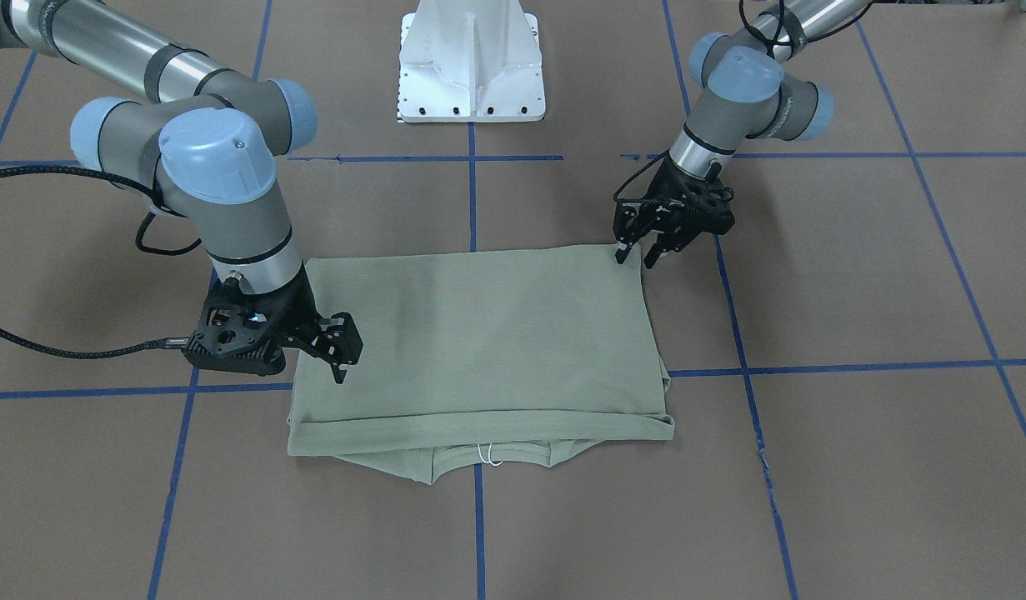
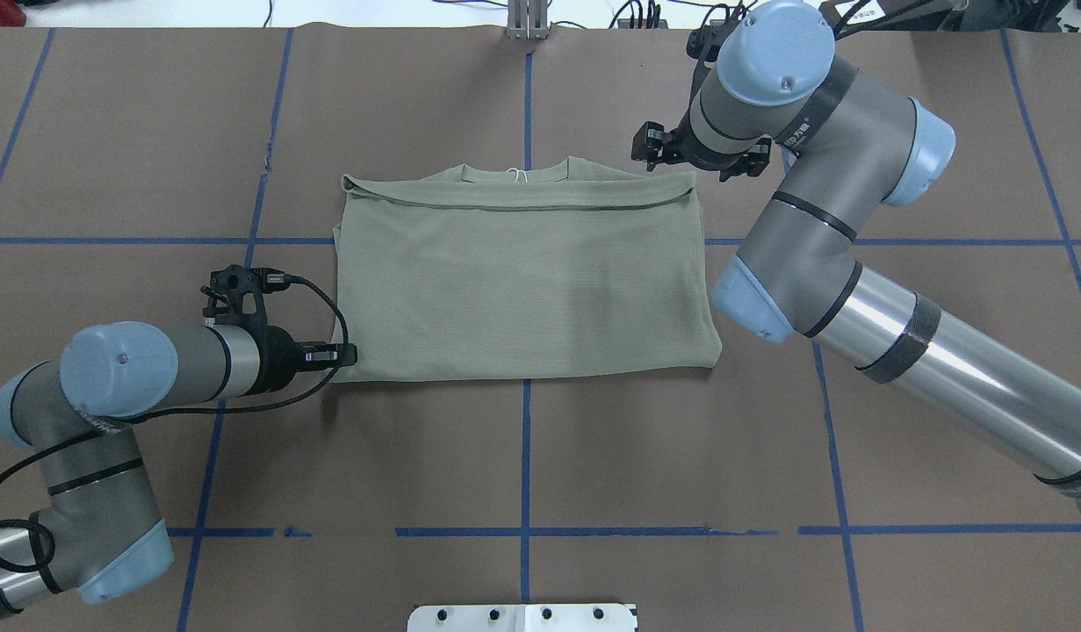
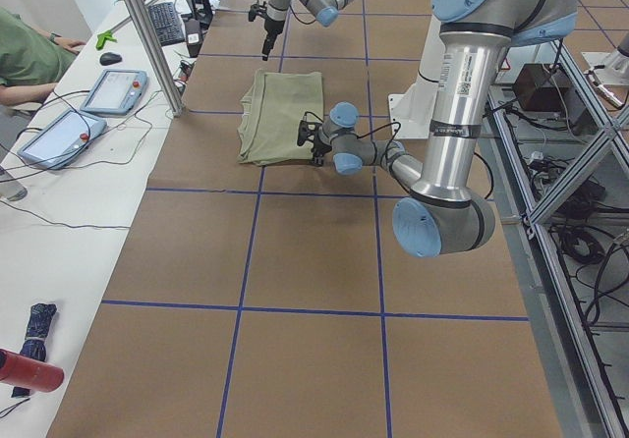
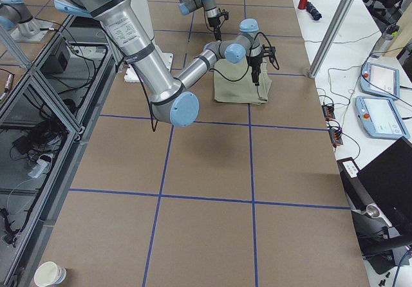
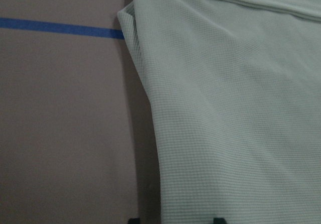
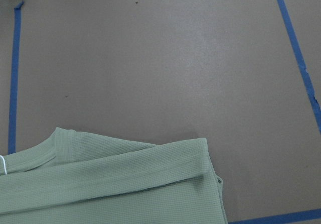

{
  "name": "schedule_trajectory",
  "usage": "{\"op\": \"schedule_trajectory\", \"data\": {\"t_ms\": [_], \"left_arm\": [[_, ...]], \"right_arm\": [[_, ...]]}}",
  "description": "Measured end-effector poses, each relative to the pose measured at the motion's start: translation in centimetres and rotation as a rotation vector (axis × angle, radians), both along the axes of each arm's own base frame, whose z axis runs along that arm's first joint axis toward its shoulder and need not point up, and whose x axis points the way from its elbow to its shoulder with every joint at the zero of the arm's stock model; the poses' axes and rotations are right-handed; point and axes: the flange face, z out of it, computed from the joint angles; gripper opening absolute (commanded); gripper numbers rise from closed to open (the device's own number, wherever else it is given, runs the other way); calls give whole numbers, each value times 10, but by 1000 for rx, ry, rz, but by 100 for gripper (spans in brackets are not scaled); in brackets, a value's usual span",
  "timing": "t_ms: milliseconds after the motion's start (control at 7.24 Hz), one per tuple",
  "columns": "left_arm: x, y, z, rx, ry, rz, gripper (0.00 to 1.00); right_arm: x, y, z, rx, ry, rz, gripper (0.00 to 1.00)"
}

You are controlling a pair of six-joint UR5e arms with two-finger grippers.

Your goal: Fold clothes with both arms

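Two tools frame the shirt (image 1: 479,333) on the surface, its corner between the left tool's (image 1: 635,252) parted tips and its edge beneath the right tool (image 1: 342,358), spread unclear; seemingly pre-grasp, the next fold needs both pinching cloth.

shirt (image 1: 479,333): matt waffle-knit cloth | table cover (image 1: 854,292): matt brown, probably paper | right arm (image 2: 962,369): glossy metal tube
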Motion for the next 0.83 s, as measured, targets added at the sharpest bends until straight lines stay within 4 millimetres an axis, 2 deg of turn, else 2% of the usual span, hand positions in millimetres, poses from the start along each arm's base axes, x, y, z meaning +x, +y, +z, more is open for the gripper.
{"op": "schedule_trajectory", "data": {"t_ms": [138,552,828], "left_arm": [[0,2,-3,-3,7,2,0],[5,12,-8,-2,18,16,0],[-14,19,-5,25,5,28,0]], "right_arm": [[0,0,0,0,0,0,100],[-2,1,1,0,2,-2,100],[-2,2,1,1,4,-4,100]]}}
